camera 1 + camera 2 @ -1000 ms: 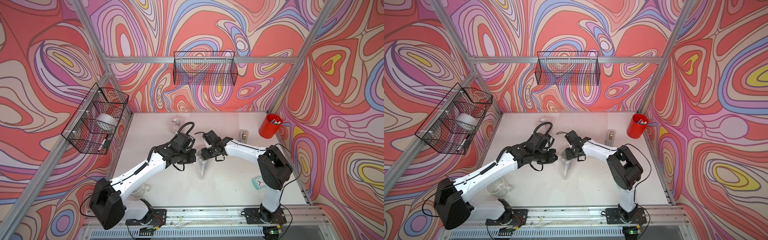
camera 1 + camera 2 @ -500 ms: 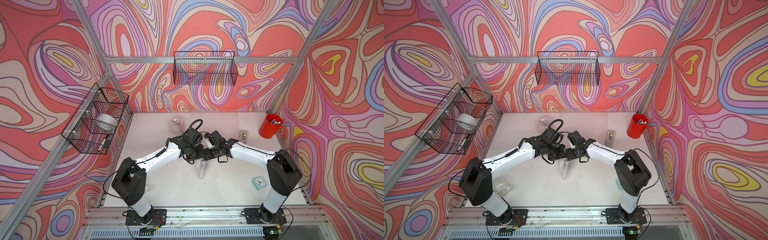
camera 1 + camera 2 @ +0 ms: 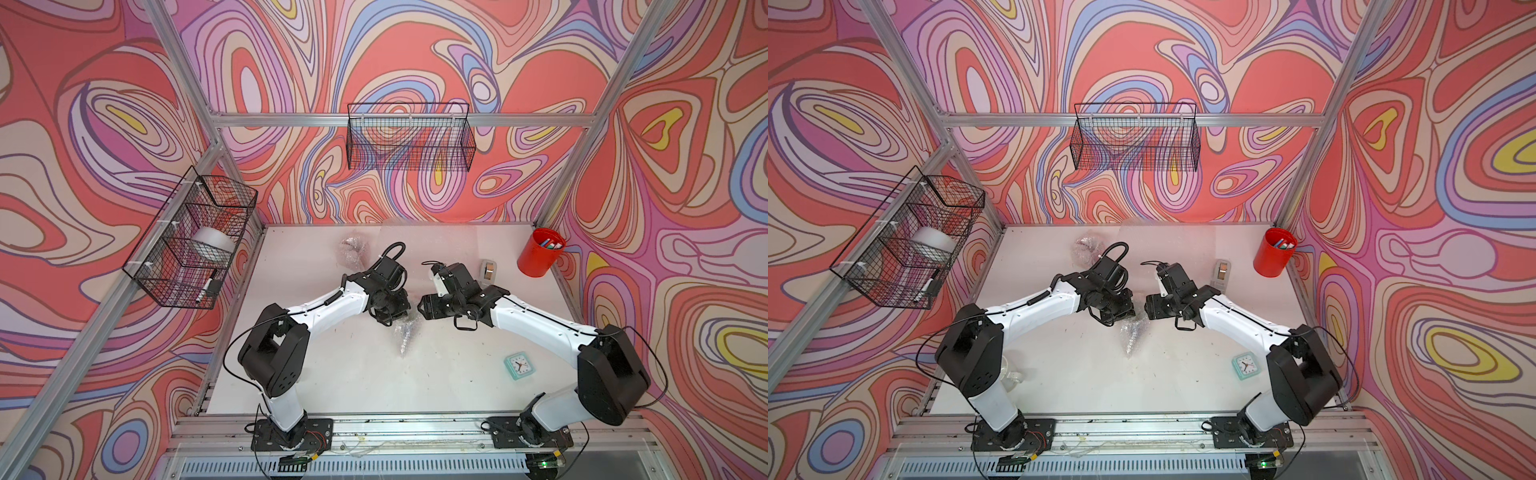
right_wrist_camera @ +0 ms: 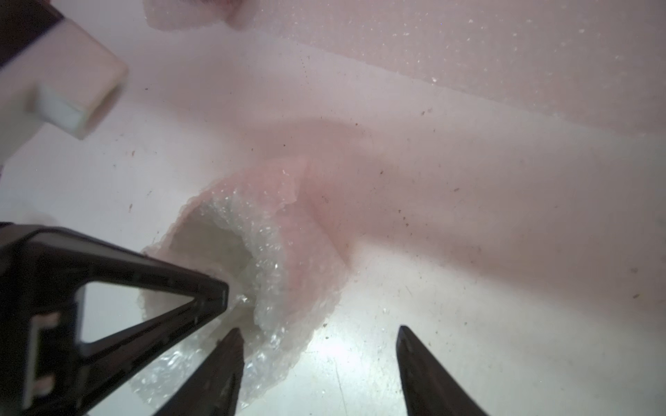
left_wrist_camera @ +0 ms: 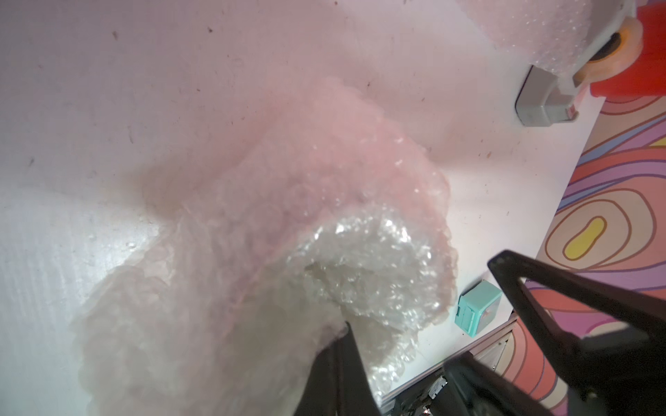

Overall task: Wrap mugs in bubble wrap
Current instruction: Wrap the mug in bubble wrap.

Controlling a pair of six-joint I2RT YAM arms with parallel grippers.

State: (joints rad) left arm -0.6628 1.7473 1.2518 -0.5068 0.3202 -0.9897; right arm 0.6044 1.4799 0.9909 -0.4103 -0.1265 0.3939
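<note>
A rolled bundle of bubble wrap (image 3: pixel 405 332) lies mid-table, also seen in the other top view (image 3: pixel 1128 334). My left gripper (image 5: pixel 346 326) is shut on the bubble wrap's (image 5: pixel 324 234) edge. My right gripper (image 4: pixel 319 329) stands open beside the roll's (image 4: pixel 281 252) open end, one fingertip against the wrap. A pale smooth inside shows in that end; I cannot tell if it is a mug. In a top view both grippers, left (image 3: pixel 395 320) and right (image 3: pixel 422 309), meet over the bundle. A clear glass mug (image 3: pixel 1011 372) stands behind the left arm's base.
Another crumpled wrap bundle (image 3: pixel 352 249) with a reddish core lies at the back, beside a flat wrap sheet (image 3: pixel 399 226). A red pen cup (image 3: pixel 540 251), tape dispenser (image 3: pixel 489 270) and teal clock (image 3: pixel 518 365) sit at the right. Wire baskets (image 3: pixel 409 137) (image 3: pixel 195 237) hang on the walls.
The left arm has swung its elbow inward and its gripper has shifted right onto the bundle. The right gripper's jaws have opened wider and drawn slightly right.
</note>
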